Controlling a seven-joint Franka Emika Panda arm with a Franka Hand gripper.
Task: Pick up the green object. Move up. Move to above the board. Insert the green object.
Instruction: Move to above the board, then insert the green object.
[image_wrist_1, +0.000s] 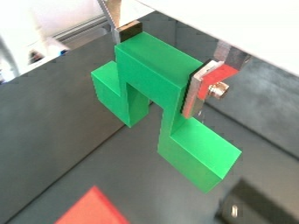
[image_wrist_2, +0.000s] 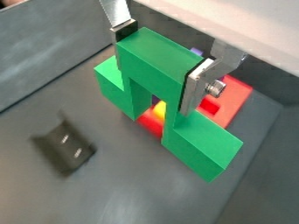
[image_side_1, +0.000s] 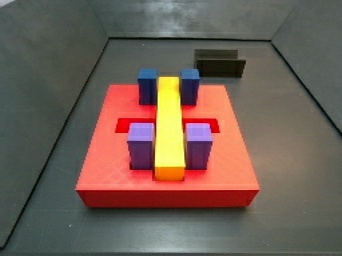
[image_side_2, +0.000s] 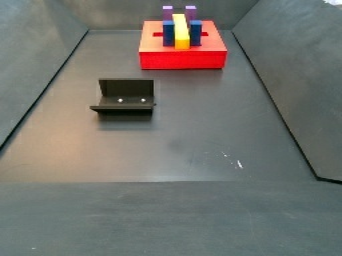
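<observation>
The green object (image_wrist_2: 163, 105) is clamped in the end effector (image_wrist_2: 163, 54), board (image_wrist_2: 233, 94) partly beneath; feet should be squared to slots before lowering.

No legible text or markings anywhere.

Dark fixture (image_side_2: 124, 98) on grey floor (image_side_2: 187, 150)

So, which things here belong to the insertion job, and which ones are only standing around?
Job: green object, held in the tool, seen only in both wrist views; red board.
Around: blue blocks, purple blocks, yellow bar on the board; fixture on the floor.
</observation>
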